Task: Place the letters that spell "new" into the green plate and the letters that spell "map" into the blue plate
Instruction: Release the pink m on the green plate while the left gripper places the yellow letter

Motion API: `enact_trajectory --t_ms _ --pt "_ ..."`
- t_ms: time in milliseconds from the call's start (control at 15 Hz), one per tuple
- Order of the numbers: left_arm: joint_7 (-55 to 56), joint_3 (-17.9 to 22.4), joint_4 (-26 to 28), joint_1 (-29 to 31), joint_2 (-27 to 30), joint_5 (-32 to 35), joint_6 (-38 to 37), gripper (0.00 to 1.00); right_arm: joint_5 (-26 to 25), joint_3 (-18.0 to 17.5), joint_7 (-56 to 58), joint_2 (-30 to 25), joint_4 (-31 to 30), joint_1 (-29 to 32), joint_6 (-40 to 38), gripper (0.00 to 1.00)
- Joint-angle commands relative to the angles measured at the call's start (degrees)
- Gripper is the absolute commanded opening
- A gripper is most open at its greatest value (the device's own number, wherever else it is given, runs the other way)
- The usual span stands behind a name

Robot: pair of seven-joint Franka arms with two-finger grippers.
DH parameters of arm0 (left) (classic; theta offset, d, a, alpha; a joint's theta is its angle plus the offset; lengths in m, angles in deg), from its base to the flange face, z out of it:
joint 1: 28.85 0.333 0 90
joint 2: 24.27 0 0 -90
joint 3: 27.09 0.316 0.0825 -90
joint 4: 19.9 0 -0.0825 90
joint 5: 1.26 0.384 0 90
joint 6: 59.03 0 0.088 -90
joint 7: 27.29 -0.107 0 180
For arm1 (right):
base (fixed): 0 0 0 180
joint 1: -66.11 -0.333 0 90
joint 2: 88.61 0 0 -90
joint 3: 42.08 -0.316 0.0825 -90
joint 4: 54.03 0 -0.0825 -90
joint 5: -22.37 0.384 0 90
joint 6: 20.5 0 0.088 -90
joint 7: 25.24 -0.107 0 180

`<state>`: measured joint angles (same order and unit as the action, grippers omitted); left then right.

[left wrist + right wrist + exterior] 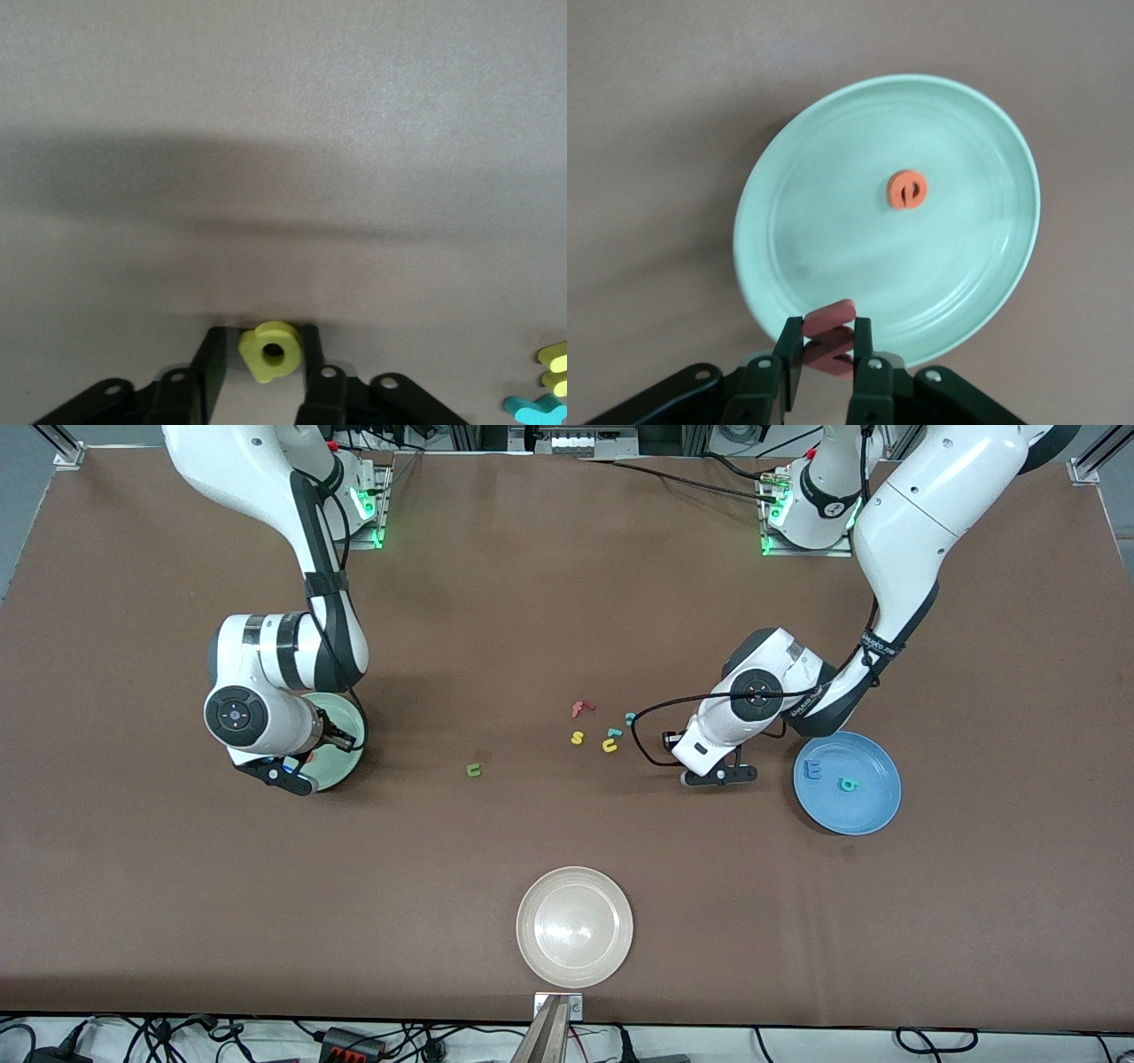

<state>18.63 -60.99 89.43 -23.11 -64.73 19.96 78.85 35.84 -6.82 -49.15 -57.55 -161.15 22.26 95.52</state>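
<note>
Jaws of the left gripper [262, 347] drawn in narrow on the yellow a [271, 352], a pad at each flank, down low at the surface [567, 602] between the loose letters and the blue plate [873, 815]. Already in that plate: the blue m [811, 771] and the teal p [849, 784]. Jaws of the right gripper [828, 343] closed on the pinkish-red w [830, 315], held on edge over the rim of the green plate [833, 239], with the orange e [906, 189] lying flat inside. Out on the surface alone, nearer the front camera than the loose letters: the olive-green n [474, 770].

For the a: lift straight up, no twist, since so small a foam piece probably slips easily from a pinch. Carry over the blue plate, lower close to a bare patch clear of m and p, then open. For the w: shift inward from the rim before letting go, clear of the e.

To be left alone: the red f [581, 708], yellow s [578, 737], yellow u [609, 746], teal c [630, 717] and the beige-white plate [532, 908].
</note>
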Motion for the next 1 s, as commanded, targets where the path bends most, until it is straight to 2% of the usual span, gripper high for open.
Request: enact_trajectory --t_ms 0,133,200,267,333,400,467,733,933 --pt "1.3 0.6 -0.2 -1.3 -1.7 1.2 3.0 0.36 0.2 -0.4 3.1 2.0 -0.9 1.7 3.6 0.13" --pt "1.2 0.6 -0.3 -1.2 -1.6 1.2 2.7 0.15 0.5 -0.4 3.7 3.5 -1.7 1.8 6.2 0.16" --pt "1.2 0.6 -0.3 -1.2 -1.6 1.2 2.6 0.08 0.9 -0.4 3.7 4.3 -2.2 1.7 8.4 0.21" --pt "1.2 0.6 -0.3 -1.2 -1.6 1.2 2.5 0.06 1.1 -0.5 3.7 4.8 -2.7 1.5 9.7 0.23" --pt "1.0 0.6 -0.3 -1.1 -1.3 1.2 2.1 0.05 1.2 -0.5 3.4 4.8 -2.9 1.2 10.1 0.41" --pt "0.8 0.6 -0.7 -0.7 -0.9 1.4 0.3 0.05 1.2 -0.5 2.9 4.4 -2.8 1.0 9.7 0.88" --pt "0.6 0.5 -1.3 -0.6 0.3 1.5 -2.7 0.05 1.2 -0.5 2.8 3.9 -2.7 0.7 9.0 1.0" --pt "-3.8 0.5 -7.0 -0.2 3.2 1.5 -16.5 0.05 1.8 -0.6 2.9 2.8 1.3 0.3 6.4 1.0" --pt "-12.3 0.4 -8.3 4.6 4.3 3.8 -20.8 0.06 2.7 -0.7 3.3 3.5 5.2 -1.9 6.7 1.0"
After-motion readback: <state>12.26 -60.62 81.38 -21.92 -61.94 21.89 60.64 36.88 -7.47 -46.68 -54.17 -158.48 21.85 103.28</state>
